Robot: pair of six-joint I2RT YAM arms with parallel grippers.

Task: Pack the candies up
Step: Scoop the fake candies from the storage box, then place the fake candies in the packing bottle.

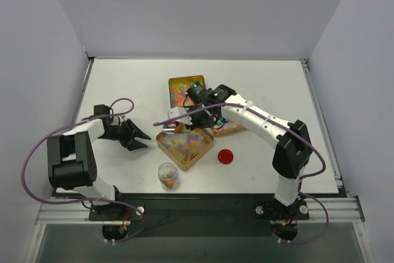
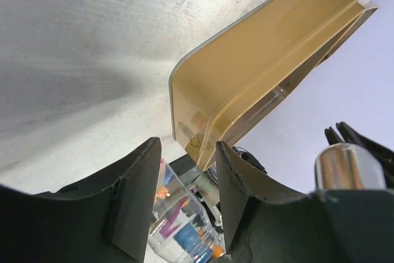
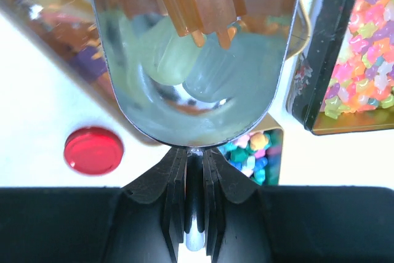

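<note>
Okay, right gripper (image 3: 194,152): clamped tight on the handle of one metal scoop (image 3: 197,90), mid frame in the top view, over the trays. Can't tell if the scoop carries anything, too much reflection.

Left gripper (image 1: 146,140): jaws partway apart, nothing between them, centre left, pointing toward the nearest tray.

Three trays on the bench (image 1: 277,84):
- tan tray (image 1: 161,140), lower centre
- dark tray (image 1: 178,81), upper centre
- third tray (image 1: 237,131), right of centre, mostly hidden under the right arm

The candies (image 1: 184,145) lie in all three trays, far too many to count; the dark tray's look pastel in the right wrist view.

One clear cup (image 1: 167,175) with more sweets stands below the tan tray.

One red lid (image 1: 226,156) lies flat just right of the tan tray.
</note>
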